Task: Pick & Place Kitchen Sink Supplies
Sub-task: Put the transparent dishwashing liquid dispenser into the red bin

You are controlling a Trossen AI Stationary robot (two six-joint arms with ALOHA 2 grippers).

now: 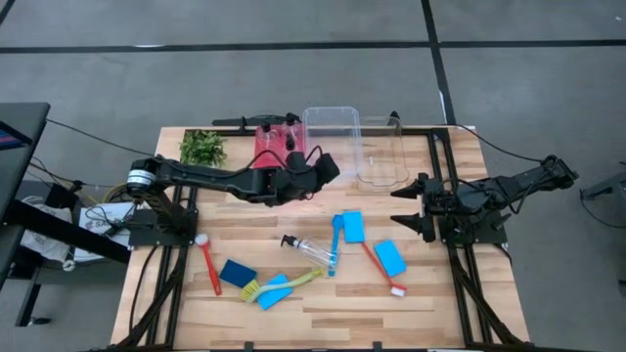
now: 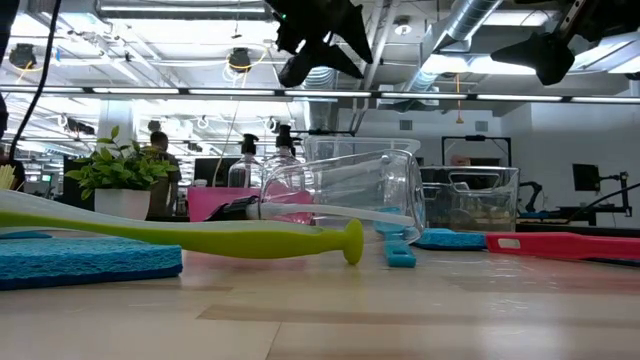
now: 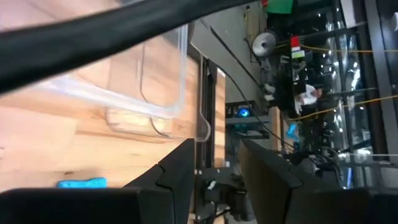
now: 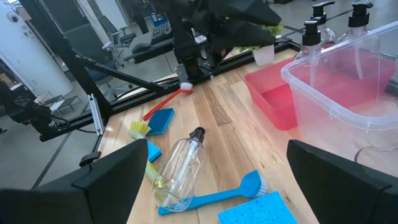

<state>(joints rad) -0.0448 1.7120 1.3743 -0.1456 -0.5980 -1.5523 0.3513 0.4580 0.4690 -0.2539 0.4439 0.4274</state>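
A clear bottle [image 1: 308, 249] with a black cap lies on its side mid-table, beside a blue brush [image 1: 335, 244]. Blue sponges [image 1: 352, 227] [image 1: 389, 257] [image 1: 237, 272], two red brushes [image 1: 208, 264] [image 1: 381, 269] and a yellow-green brush [image 1: 284, 282] lie flat on the wood around it. Three more bottles [image 1: 279, 132] stand in the red tray [image 1: 264, 156]. My left gripper [image 1: 333, 164] [image 3: 216, 146] hangs open and empty above the table, just in front of the tray. My right gripper [image 1: 399, 207] [image 4: 216, 149] waits wide open at the right side.
Two clear plastic bins [image 1: 333, 127] [image 1: 381, 156] stand at the back, right of the red tray. A leafy plant [image 1: 203, 147] stands at the back left. Bare wood lies along the table's near edge.
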